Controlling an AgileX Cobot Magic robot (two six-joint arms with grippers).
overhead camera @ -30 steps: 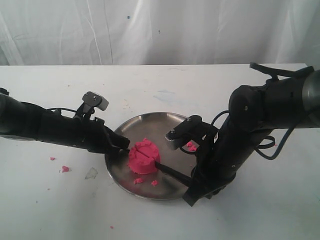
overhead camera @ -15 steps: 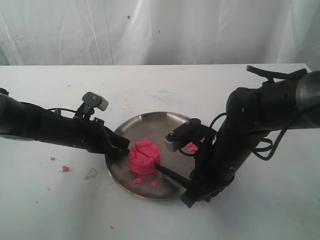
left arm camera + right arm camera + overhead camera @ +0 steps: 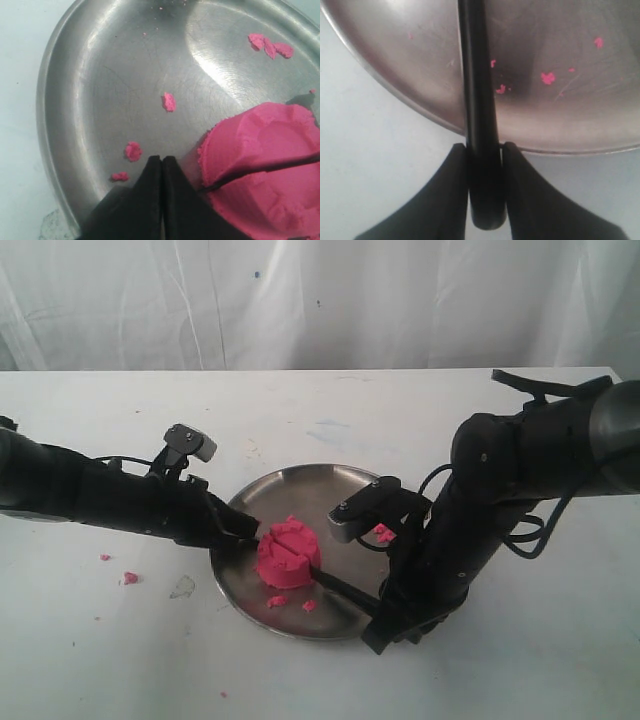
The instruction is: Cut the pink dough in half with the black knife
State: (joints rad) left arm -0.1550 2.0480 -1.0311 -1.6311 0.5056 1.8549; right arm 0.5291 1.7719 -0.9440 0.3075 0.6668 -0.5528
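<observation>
The pink dough (image 3: 287,552) is a round lump with a dented top, sitting on the metal plate (image 3: 300,485). The black knife (image 3: 345,587) runs from the dough's right side back to my right gripper (image 3: 380,612), which is shut on its handle (image 3: 479,100) just off the plate's rim (image 3: 560,145). In the left wrist view the blade (image 3: 272,166) shows as a dark slit sunk across the dough (image 3: 270,135). My left gripper (image 3: 161,160) is shut and empty. Its tips rest on the plate right beside the dough's left side (image 3: 254,533).
Pink crumbs lie on the plate (image 3: 380,532) (image 3: 169,101) and on the white table at the left (image 3: 130,578). A small clear scrap (image 3: 182,587) lies near the plate's left rim. A white curtain hangs behind the table.
The right arm has barely moved, with the knife still in the dough. The left arm and the dough stay where they were.
</observation>
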